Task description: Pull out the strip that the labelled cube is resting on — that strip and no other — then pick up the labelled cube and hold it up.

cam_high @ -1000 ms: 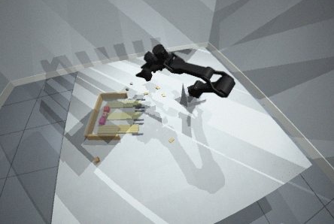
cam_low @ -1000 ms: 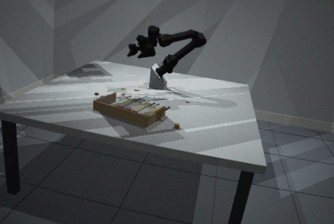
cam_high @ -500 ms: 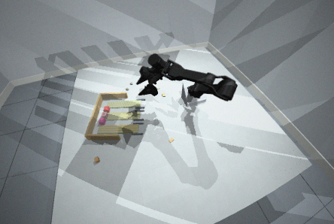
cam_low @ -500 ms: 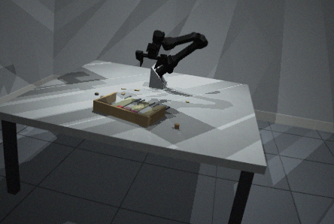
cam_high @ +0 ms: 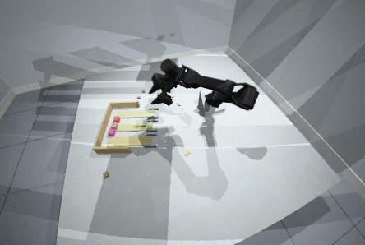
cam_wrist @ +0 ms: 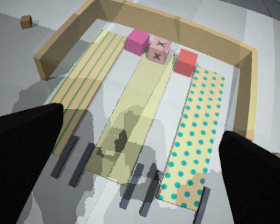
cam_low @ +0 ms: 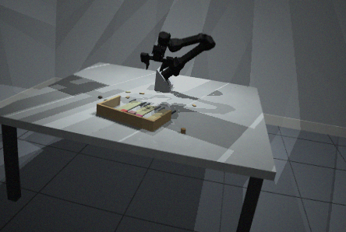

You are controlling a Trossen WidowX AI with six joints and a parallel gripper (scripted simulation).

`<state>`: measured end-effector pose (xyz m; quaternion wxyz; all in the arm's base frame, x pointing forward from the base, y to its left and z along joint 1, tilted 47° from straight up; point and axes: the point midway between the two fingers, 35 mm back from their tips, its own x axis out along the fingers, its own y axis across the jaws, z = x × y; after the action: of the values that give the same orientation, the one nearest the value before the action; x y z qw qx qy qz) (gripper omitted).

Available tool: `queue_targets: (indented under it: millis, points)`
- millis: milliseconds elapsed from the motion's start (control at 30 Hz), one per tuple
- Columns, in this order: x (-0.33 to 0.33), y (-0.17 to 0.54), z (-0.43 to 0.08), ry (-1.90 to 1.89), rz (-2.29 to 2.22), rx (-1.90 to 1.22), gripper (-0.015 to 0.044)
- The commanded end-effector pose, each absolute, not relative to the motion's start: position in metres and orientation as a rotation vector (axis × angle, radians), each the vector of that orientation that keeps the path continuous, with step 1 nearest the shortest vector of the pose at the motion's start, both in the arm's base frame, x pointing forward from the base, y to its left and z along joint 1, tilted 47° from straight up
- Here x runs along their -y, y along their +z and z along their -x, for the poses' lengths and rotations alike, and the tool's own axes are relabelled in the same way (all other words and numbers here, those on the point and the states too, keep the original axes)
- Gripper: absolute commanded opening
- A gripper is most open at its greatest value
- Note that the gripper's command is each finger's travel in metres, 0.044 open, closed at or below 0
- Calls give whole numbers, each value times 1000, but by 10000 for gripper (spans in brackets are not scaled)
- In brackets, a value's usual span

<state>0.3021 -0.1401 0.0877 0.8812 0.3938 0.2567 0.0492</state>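
Observation:
The labelled cube (cam_wrist: 159,50) (cam_high: 114,126), pale pink with dark X marks, sits on the far end of the plain yellow strip (cam_wrist: 131,117) (cam_high: 133,127). A magenta cube (cam_wrist: 137,41) (cam_high: 112,132) is on its left and a red cube (cam_wrist: 186,62) (cam_high: 117,119) on its right in the wrist view. The green-striped strip (cam_wrist: 89,80) (cam_high: 131,141) lies left of the plain one, the teal-dotted strip (cam_wrist: 192,132) (cam_high: 136,113) right. My gripper (cam_wrist: 144,127) (cam_high: 152,98) is open and empty, high above the table near the strips' near ends.
A three-sided wooden wall (cam_wrist: 150,22) (cam_high: 101,129) (cam_low: 125,116) encloses the cubes' end of the strips. Several dark upright bars (cam_wrist: 81,165) flank the strips' near ends. A small brown block (cam_wrist: 26,22) (cam_high: 106,174) (cam_low: 183,131) lies outside the wall.

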Motion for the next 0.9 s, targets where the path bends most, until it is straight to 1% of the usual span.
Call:
queue_targets:
  millis: [0, 133, 333, 667, 867]
  points:
    - [139, 82, -316, 114, -815, -599, 269]
    - [134, 69, -344, 144, -816, -753, 164]
    - [113, 51, -369, 208, -870, -997, 6]
    - [60, 31, -388, 335, -926, -1456, 0]
    - [58, 29, -390, 344, -928, -1487, 0]
